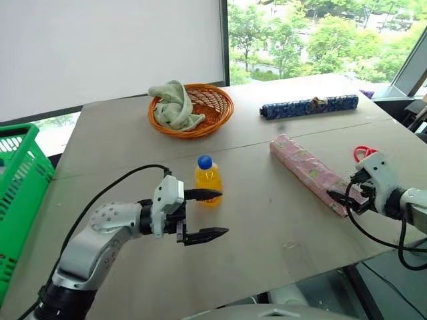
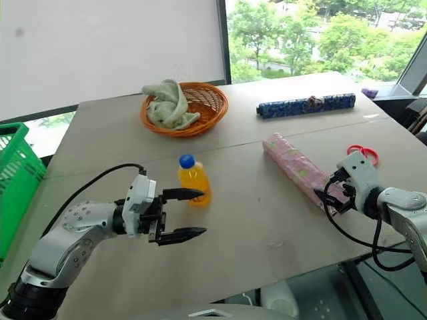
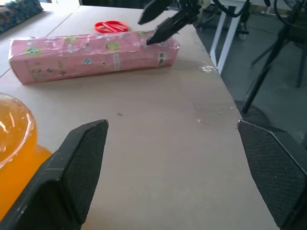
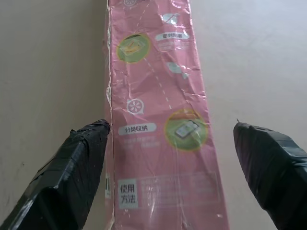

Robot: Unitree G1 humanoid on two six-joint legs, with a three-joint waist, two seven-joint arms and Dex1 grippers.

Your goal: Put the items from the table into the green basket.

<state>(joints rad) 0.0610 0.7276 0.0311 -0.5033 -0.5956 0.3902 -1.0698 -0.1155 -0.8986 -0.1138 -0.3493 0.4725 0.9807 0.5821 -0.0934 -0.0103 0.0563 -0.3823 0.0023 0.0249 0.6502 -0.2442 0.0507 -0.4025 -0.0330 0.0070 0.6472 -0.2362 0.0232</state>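
Orange-drink bottle (image 1: 207, 179), blue cap, stood upright mid-table, approx centre. Long pink package (image 1: 311, 171), patterned wrap w/ green-yellow printed circles and small text, lay flat on the table (image 1: 267, 220), running diagonally from centre toward the robot's right edge; wrap crinkled. Red-handled scissors (image 1: 363, 153) lay flat just beyond the package's near end, close to the right edge, partly hidden. Green basket (image 1: 20, 180), bright lattice plastic, sat off the table's left side, well apart from all three items; its inside couldn't be made out.
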